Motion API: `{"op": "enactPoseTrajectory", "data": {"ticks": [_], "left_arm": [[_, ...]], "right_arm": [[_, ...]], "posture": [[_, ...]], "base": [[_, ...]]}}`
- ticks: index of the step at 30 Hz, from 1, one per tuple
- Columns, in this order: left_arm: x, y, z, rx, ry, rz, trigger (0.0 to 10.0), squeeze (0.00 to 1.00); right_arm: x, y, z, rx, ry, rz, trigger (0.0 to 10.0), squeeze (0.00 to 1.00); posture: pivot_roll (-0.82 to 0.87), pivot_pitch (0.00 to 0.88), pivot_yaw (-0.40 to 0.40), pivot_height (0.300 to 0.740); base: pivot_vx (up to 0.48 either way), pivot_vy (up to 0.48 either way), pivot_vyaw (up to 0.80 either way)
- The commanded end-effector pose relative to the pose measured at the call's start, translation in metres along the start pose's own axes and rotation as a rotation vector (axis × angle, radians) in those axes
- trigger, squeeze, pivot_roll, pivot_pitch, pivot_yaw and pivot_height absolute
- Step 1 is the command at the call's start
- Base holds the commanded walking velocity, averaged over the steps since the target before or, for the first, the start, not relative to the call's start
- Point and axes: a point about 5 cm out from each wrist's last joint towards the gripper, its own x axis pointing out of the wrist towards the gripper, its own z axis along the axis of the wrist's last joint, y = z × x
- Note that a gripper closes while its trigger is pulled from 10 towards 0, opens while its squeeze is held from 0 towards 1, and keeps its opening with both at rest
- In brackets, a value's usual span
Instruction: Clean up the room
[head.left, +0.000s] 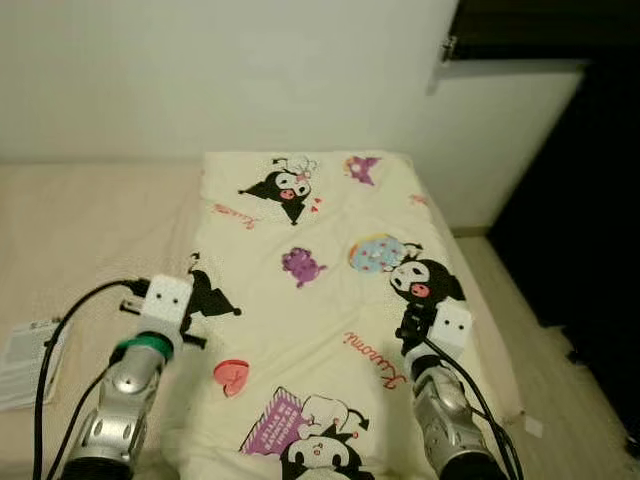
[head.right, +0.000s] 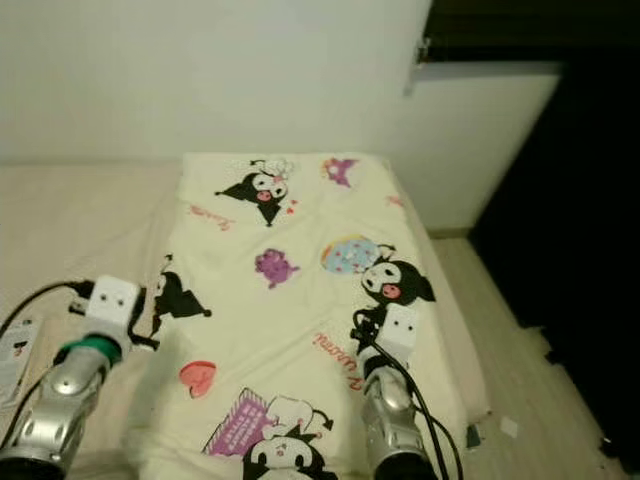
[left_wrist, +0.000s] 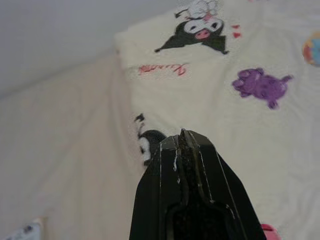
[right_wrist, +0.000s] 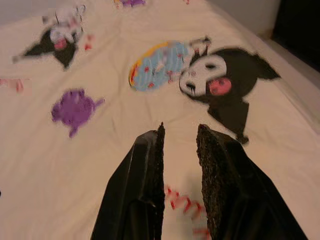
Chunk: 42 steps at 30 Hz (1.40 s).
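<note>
A cream blanket (head.left: 320, 230) printed with black cartoon figures, a purple shape and a blue donut lies spread flat over the bed. My left gripper (left_wrist: 181, 133) is shut with nothing seen between its fingers, and it hovers over the blanket's left edge (head.left: 195, 290) by a black figure. My right gripper (right_wrist: 180, 129) is open with a narrow bare gap. It hangs over the blanket's right side (head.left: 415, 325), just short of the black figure with a pink mouth (right_wrist: 220, 80).
Bare beige mattress (head.left: 90, 220) stretches to the left of the blanket, with a white printed packet (head.left: 25, 350) on it near my left arm. A white wall (head.left: 250, 70) stands behind the bed. To the right are a strip of wood floor (head.left: 540, 370) and a dark opening (head.left: 590, 200).
</note>
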Motion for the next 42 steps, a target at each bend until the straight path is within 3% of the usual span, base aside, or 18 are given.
{"op": "enactPoseTrajectory", "data": {"ticks": [1,7,42], "left_arm": [[-0.001,-0.003,-0.004,-0.001,0.010,-0.010,10.0,0.00],[0.000,-0.012,-0.002,0.005,0.002,-0.041,10.0,0.00],[-0.007,-0.011,-0.013,-0.022,0.051,-0.005,10.0,0.00]], "right_arm": [[0.000,0.002,-0.005,-0.011,0.039,0.002,10.0,0.00],[0.002,0.005,-0.003,-0.016,0.040,0.015,10.0,0.00],[0.003,0.002,-0.011,-0.045,0.120,-0.015,10.0,0.00]], "posture": [[0.18,0.000,-0.008,0.740],[0.18,0.000,-0.023,0.740],[0.18,0.000,-0.052,0.740]], "base": [[0.000,0.000,0.00],[0.000,0.000,0.00],[0.000,0.000,0.00]]}}
